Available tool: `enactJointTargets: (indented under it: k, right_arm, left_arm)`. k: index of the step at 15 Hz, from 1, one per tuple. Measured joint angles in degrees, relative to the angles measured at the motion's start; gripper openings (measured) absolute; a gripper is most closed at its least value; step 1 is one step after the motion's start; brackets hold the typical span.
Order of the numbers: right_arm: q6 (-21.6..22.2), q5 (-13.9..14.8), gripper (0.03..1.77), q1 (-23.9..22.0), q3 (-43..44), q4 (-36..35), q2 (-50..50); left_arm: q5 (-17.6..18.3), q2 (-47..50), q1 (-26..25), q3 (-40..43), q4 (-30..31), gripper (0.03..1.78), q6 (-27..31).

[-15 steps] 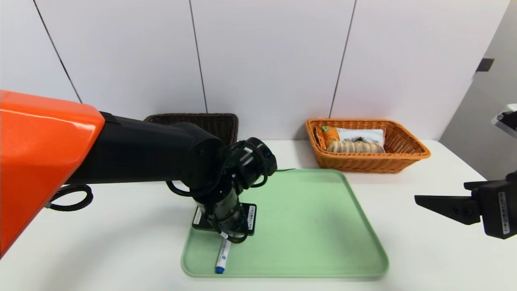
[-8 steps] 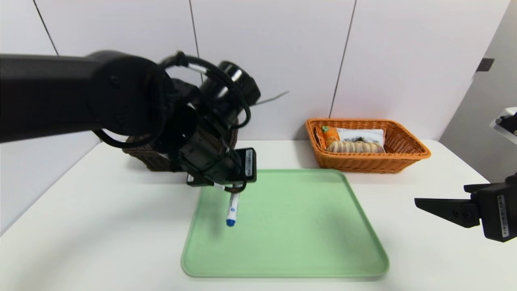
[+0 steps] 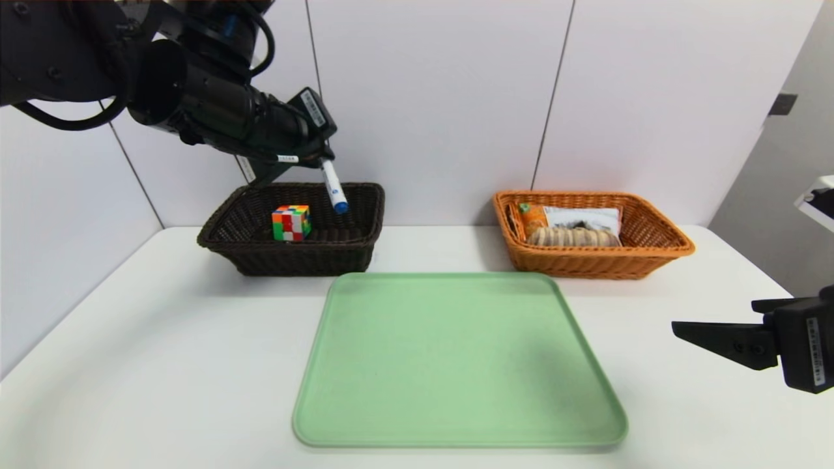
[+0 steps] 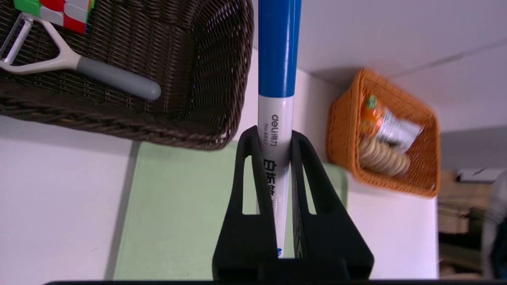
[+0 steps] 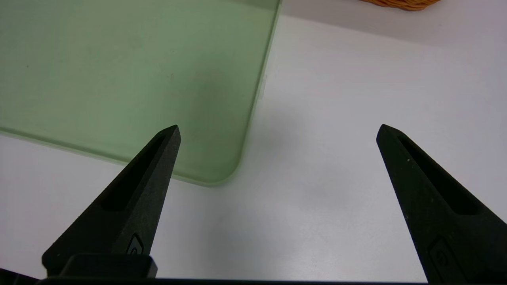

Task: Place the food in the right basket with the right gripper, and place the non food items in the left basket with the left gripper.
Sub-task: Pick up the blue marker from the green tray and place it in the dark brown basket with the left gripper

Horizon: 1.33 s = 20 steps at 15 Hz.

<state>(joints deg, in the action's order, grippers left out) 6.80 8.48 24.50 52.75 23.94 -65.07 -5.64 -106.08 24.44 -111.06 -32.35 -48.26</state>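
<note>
Left gripper (image 3: 324, 158), upper left of frame: pinching marker (image 3: 334, 186) above left basket (image 3: 352, 242). You lower cap-first beside cube (image 3: 291, 222), then release. Right gripper (image 5: 277, 130) spread, idle.

Head overview; 2 close wrist views, shared tray (image 3: 456, 365).

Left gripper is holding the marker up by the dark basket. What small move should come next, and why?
Probably lower a little, then open: the left gripper is shut on the marker, cap-down above the left basket, where the cube and peeler already lie. Right gripper idles open.
</note>
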Motion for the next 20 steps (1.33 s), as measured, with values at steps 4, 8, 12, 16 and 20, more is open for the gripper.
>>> enactJointTargets:
  k: [4, 8, 12, 16, 20]
  right_arm:
    - [-0.1, 0.0, 1.71, 0.0, -0.1, 0.0, 0.7]
    - [-0.2, 0.0, 1.71, 0.0, -0.1, 0.4, 1.8]
    - [-0.1, 0.0, 1.71, 0.0, -1.2, 0.4, 3.1]
    - [-0.1, 0.0, 1.71, 0.0, -2.2, 0.5, 4.1]
    - [-0.1, 0.0, 1.71, 0.0, -2.6, 0.6, 4.9]
  left_arm:
    - [0.7, -5.3, -7.6, 0.1, 1.9, 0.17, -10.4]
    - [0.6, -11.1, -10.8, 0.2, 2.9, 0.17, -16.4]
    - [0.2, -15.1, -12.1, 0.2, 2.8, 0.17, -18.1]
    - [0.2, -16.9, -12.8, 0.2, 3.0, 0.17, -17.7]
    - [0.2, -17.7, -13.3, 0.2, 2.8, 0.17, -17.4]
